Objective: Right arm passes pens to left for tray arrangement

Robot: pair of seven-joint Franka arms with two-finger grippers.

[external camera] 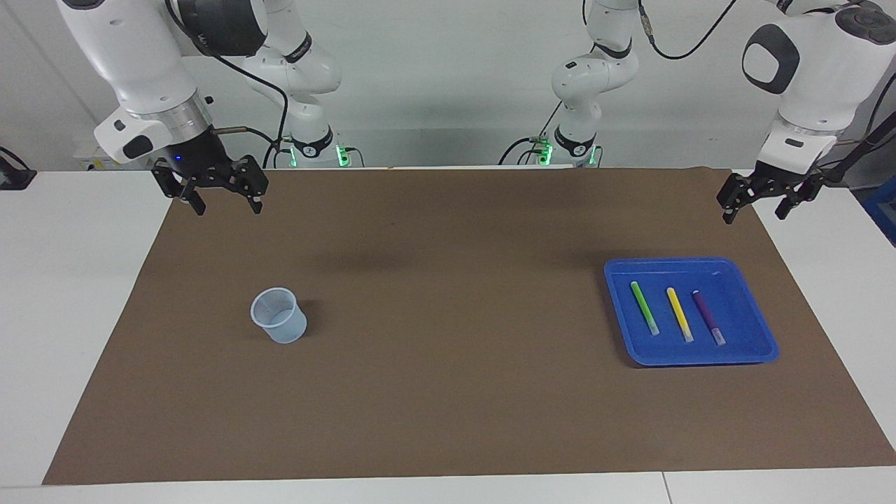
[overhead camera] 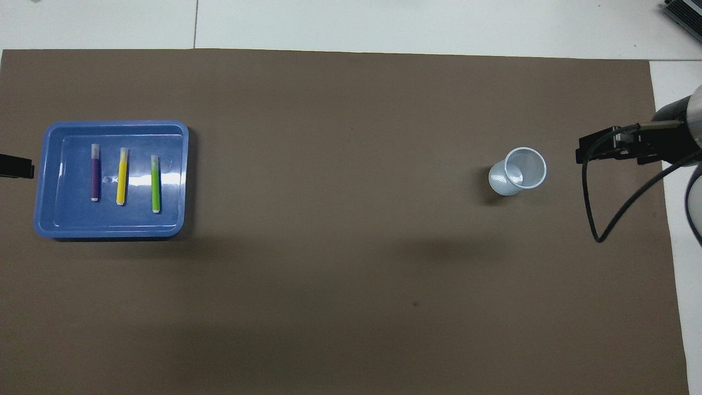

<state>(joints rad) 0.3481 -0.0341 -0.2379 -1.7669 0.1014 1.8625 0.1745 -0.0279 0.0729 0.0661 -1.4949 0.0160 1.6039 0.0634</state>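
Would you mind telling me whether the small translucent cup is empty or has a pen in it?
Empty: the cup stands upright with nothing inside, seen from overhead.

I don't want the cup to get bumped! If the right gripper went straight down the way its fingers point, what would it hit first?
Probably the cup. The right gripper hangs open near the mat's corner, and the cup stands about right below it, so it doesn't look safe.
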